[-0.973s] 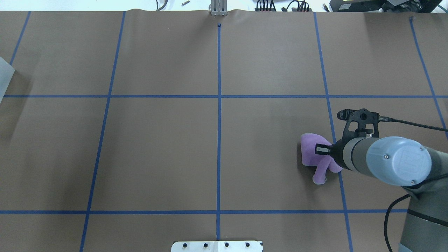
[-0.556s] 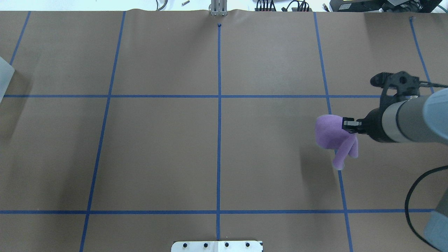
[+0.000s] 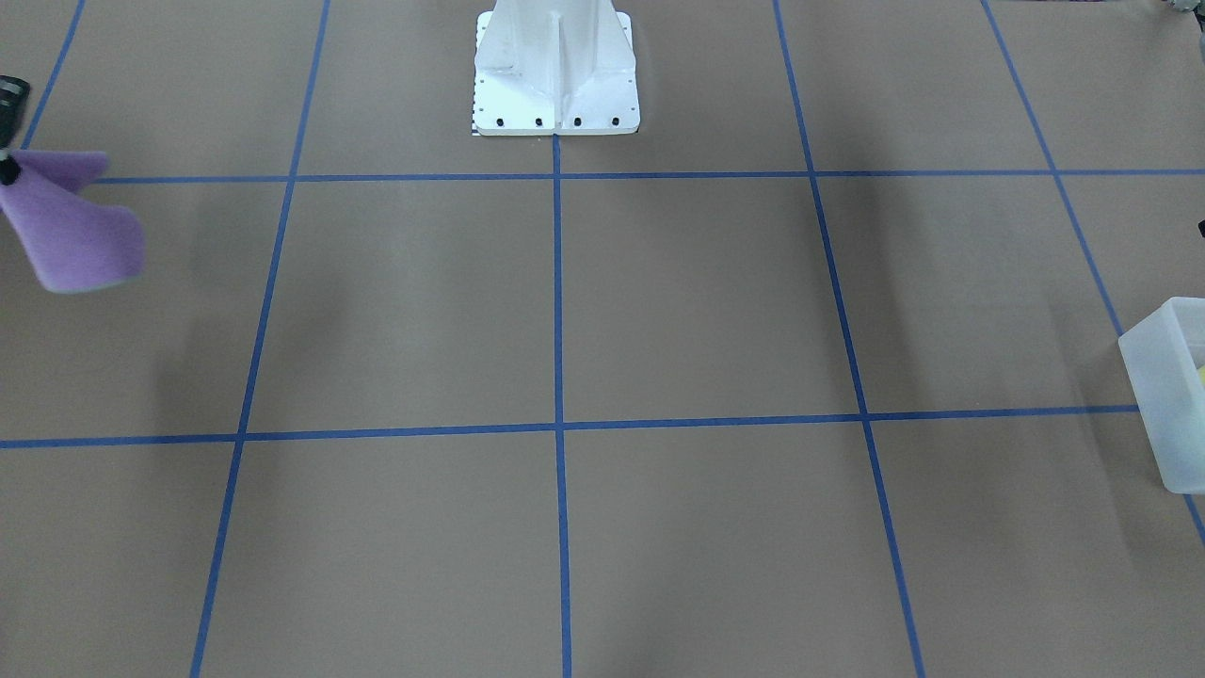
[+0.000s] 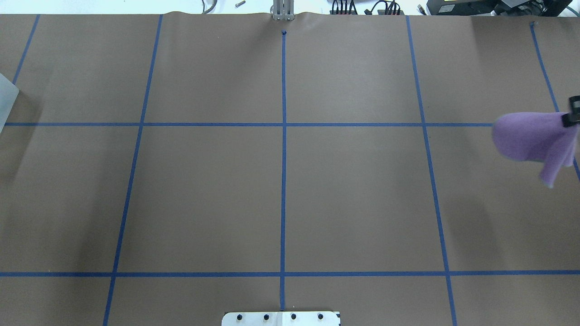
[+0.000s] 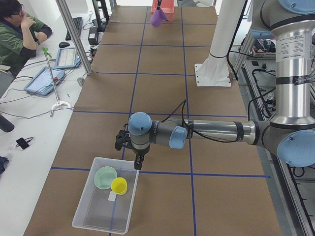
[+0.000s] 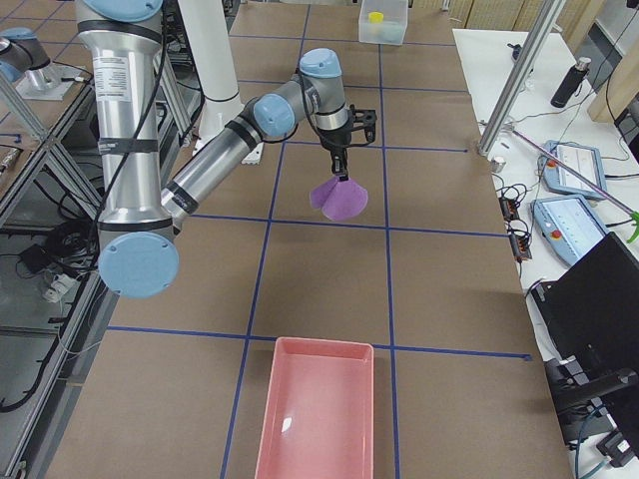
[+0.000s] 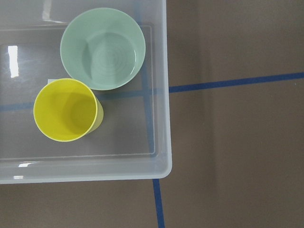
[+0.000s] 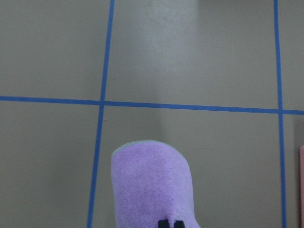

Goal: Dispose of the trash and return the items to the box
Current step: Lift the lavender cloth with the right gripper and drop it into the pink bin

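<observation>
Arms (image 5: 216,132): silver tubes, light-blue joint caps (image 6: 138,264), dark bands (image 5: 239,132), black cable (image 5: 184,110). Black: left gripper (image 5: 139,165), right gripper (image 6: 340,174). White base (image 3: 555,66), black screws (image 4: 266,316).

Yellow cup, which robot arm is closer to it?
Left. The left end effector hangs by the rim of the box holding the yellow cup; the right end effector is far away, gripping a purple cloth.

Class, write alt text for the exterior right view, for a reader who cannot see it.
The right gripper, on the near arm, holds a purple cloth hanging above the brown table. A pink tray lies on the table nearer the camera, and the frosted box stands at the far end.
</observation>
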You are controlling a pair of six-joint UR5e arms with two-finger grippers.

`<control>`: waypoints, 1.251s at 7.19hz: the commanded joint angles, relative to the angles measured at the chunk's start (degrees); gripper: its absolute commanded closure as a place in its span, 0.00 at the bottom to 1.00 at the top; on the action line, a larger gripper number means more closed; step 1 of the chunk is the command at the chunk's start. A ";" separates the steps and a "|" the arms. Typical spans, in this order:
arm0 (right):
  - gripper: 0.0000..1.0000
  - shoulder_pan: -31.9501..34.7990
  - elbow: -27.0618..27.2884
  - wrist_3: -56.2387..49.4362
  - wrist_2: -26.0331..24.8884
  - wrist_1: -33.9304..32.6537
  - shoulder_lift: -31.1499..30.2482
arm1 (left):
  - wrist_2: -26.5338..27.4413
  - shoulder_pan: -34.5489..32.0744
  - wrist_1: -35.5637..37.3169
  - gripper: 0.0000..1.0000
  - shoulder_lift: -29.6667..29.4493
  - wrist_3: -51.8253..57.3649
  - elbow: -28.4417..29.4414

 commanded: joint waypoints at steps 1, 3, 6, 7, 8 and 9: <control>1.00 18.02 -8.78 -28.97 10.20 -3.79 -3.61 | -0.06 -0.24 1.45 0.01 0.63 1.86 -0.14; 1.00 29.74 -21.60 -45.72 10.42 -3.09 -4.24 | -0.06 -0.42 1.28 0.01 1.07 1.86 -0.58; 1.00 33.57 -36.64 -59.24 9.54 6.23 -8.17 | -0.06 -0.42 0.93 0.01 0.99 1.86 -0.67; 1.00 33.48 -44.70 -54.63 9.98 17.80 -8.02 | -0.06 -0.42 0.92 0.01 0.81 1.94 -0.67; 1.00 31.83 -49.74 -46.32 10.07 28.27 -7.85 | -0.06 -0.42 0.92 0.01 0.81 1.95 -0.84; 1.00 30.33 -52.57 -41.54 10.16 32.64 -7.85 | -0.06 -0.42 0.92 0.01 0.81 1.95 -1.10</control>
